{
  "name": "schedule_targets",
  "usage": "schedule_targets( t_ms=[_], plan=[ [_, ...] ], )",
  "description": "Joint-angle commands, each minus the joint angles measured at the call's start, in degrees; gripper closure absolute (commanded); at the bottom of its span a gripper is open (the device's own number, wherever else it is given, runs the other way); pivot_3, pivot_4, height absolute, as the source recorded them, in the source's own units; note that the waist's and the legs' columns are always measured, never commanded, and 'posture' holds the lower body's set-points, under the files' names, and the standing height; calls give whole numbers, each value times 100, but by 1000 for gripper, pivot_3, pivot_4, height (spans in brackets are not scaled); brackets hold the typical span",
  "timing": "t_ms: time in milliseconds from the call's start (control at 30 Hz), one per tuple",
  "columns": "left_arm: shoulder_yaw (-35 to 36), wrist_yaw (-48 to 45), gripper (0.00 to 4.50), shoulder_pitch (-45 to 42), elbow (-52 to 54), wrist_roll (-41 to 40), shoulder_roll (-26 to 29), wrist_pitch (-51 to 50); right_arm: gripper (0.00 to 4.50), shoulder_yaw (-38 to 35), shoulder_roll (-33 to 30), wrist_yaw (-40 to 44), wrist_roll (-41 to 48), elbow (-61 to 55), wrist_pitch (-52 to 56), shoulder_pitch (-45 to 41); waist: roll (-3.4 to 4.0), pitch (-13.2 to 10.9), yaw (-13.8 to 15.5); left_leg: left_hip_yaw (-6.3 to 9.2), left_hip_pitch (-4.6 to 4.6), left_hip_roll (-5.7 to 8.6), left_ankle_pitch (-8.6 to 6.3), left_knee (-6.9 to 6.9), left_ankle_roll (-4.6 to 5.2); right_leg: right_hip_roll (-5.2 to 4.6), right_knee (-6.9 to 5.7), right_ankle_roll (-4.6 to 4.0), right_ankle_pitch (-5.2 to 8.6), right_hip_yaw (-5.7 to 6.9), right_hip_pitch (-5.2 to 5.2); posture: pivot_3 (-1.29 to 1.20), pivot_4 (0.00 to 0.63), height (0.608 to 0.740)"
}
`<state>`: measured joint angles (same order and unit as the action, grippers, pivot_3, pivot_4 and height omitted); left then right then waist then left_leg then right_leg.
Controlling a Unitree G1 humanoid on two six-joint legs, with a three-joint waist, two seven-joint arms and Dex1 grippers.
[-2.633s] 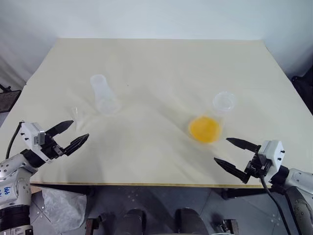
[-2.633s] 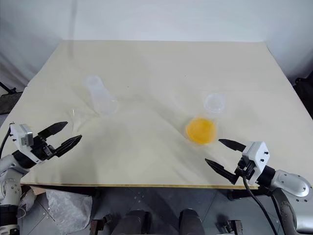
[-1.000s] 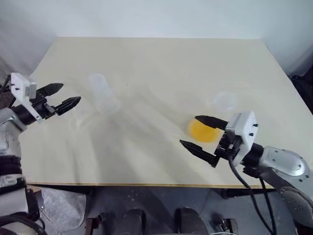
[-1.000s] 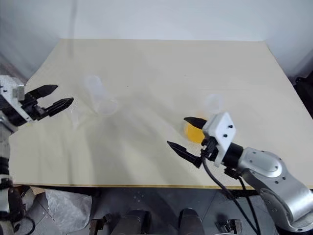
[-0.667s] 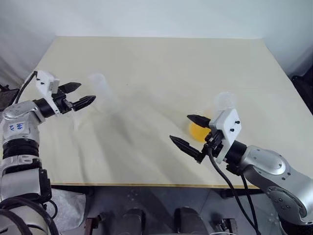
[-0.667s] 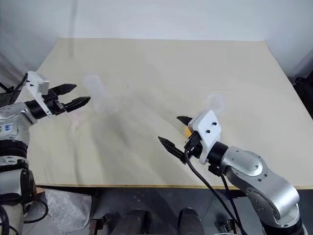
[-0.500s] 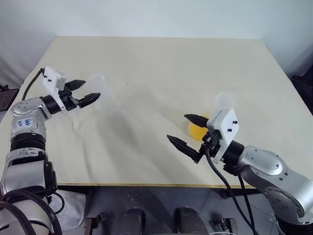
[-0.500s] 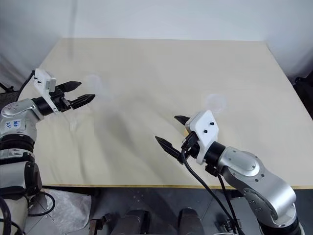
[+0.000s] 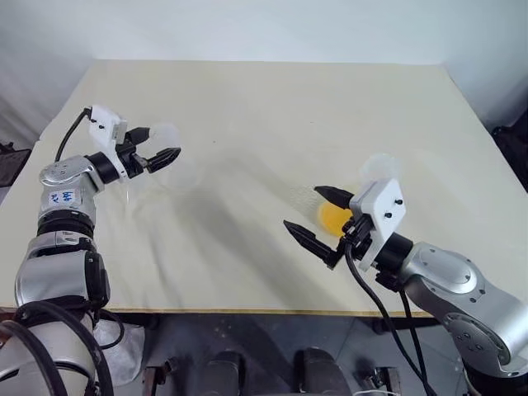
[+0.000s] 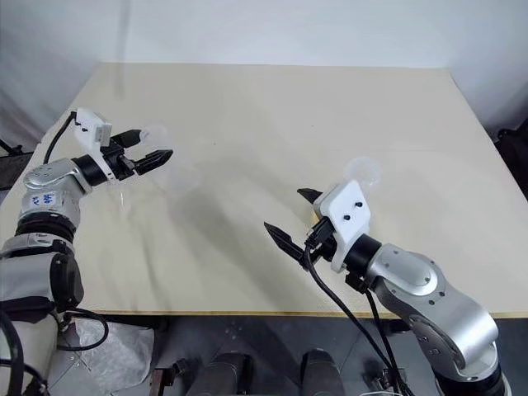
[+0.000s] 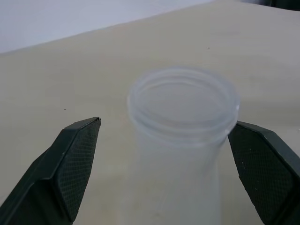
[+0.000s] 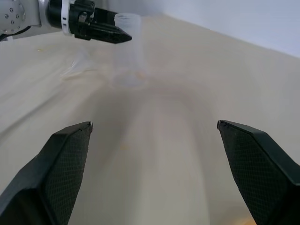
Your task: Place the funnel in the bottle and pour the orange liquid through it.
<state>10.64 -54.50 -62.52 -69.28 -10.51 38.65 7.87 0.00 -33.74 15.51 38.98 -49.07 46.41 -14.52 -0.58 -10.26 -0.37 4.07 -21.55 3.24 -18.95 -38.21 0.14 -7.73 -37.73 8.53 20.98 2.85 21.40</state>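
The left tool [image 11: 164, 173] stands wide open with the bottle [image 11: 180, 140] neck between its fingers, neither finger touching. The bottle stands upright on the surface [image 9: 272, 107], the funnel [image 9: 130, 195] lying just beside it. To grip well, I judge the fingers should close evenly below the rim. The right tool [image 9: 318, 219], also open and empty, hovers in front of the orange liquid [image 9: 332, 217].
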Motion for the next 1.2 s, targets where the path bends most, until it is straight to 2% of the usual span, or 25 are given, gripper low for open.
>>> schedule_targets(
  t_ms=[33,167,233,300,467,667,767,867,1033,1200],
  plan=[
    [66,139,578,-162,-60,81,24,127,0,-46,25,-23,-31,-208,-50,-100,0,0,-9,-2,0,0,0,0,0,0,0,0,0,0,1,0,150,740],
    [85,200,1856,-179,-128,118,-2,167,0,-68,24,-19,-56,-170,-56,-139,-1,0,-8,-3,0,0,0,-2,0,0,-1,0,0,1,2,0,150,740],
    [93,216,2236,-186,-137,133,-7,185,0,-80,24,-10,-72,-159,-57,-152,-1,0,-6,-3,0,0,0,-2,0,0,-2,0,0,1,2,0,150,740],
    [107,220,2236,-202,-137,135,-8,173,0,-97,25,2,-80,-149,-61,-154,-1,0,-6,-3,0,0,0,-2,0,0,-2,0,0,1,2,0,150,740],
    [256,-549,2236,-284,171,-120,72,76,0,-236,-105,204,11,-120,-70,-109,-1,0,-4,-3,-2,1,0,-2,0,0,-1,0,0,2,3,0,150,740],
    [301,-1367,2236,-271,928,-377,139,-230,0,-591,-434,819,231,-51,-196,123,-2,-1,3,-2,-6,-1,0,-4,0,-1,-1,0,0,3,3,0,150,740],
    [234,-1746,2236,-36,1716,-564,109,-571,0,-799,-595,1180,393,6,-273,231,-3,-1,0,-1,-8,-4,0,-6,0,0,0,0,0,3,3,0,150,740],
    [130,-1877,2236,435,2956,-851,12,-1271,0,-971,-744,1506,535,51,-369,327,-3,-1,-26,-2,-8,-15,0,-5,0,-2,0,0,0,0,2,0,150,740],
    [-140,-1677,2236,1322,5014,-1262,-221,-2344,0,-1384,-913,1833,884,138,-447,426,-3,-1,-19,3,-8,-19,0,-10,0,-1,1,0,0,-4,-3,0,150,740],
    [-501,-1330,2236,1812,6012,-1333,-560,-2783,0,-1750,-1023,2068,1008,212,-576,741,-3,-1,25,3,-8,-21,0,-12,0,1,13,-1,0,-6,-11,0,150,740]
  ],
)
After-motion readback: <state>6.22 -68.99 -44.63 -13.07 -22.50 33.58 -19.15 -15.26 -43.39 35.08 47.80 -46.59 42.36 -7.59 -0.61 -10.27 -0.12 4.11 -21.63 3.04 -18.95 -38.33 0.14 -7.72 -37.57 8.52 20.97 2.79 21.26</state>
